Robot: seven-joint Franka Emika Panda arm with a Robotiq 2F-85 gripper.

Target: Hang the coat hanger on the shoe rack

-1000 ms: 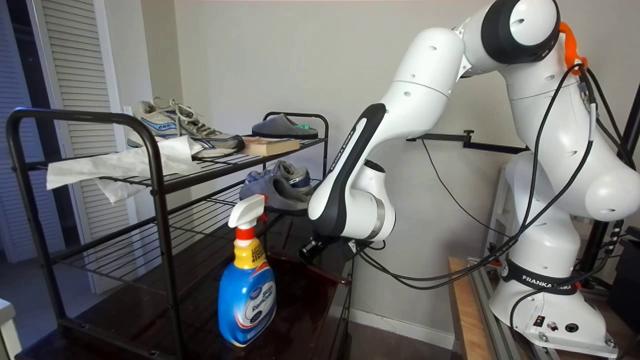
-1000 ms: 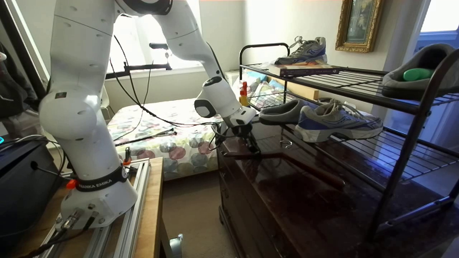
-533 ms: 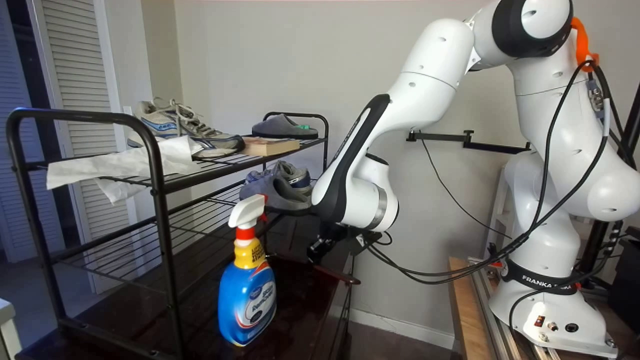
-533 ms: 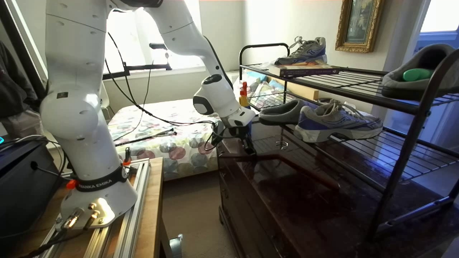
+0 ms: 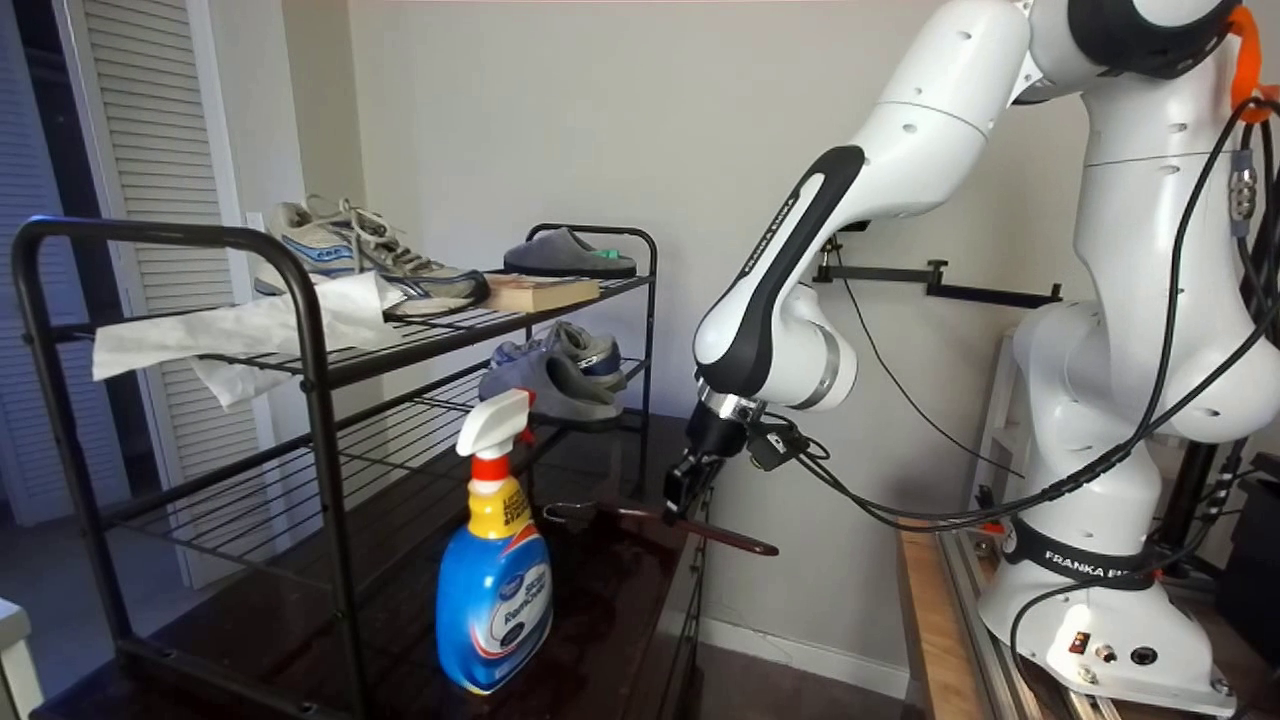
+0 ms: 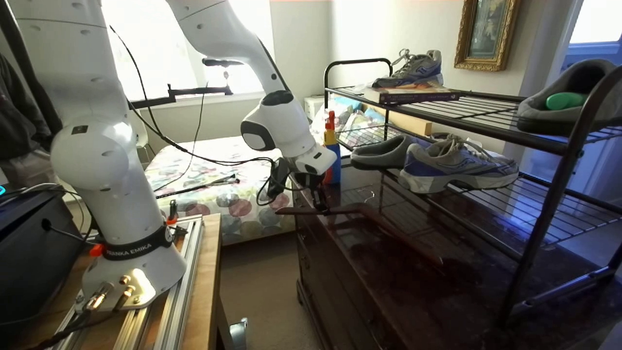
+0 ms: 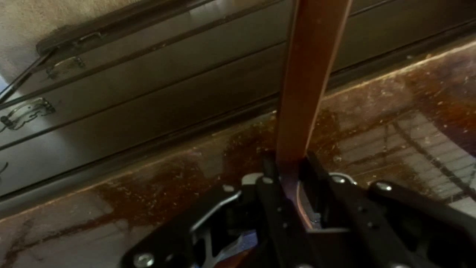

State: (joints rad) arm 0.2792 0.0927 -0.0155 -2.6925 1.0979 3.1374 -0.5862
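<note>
Dark glossy wood tops the cabinet (image 6: 413, 301) below your black two-fingered gripper (image 7: 292, 167); its jaws pinch one arm of the slim reddish-brown coat hanger (image 7: 308, 74) between them, its tip past the cabinet's edge. Beyond stands the black metal tube-frame shoe rack (image 5: 420, 348).

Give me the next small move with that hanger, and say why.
I'd probably lift the hanger straight up a little: the jaws are closed on one side of it, but its hook sits low, well below the top shelf of the rack.
</note>
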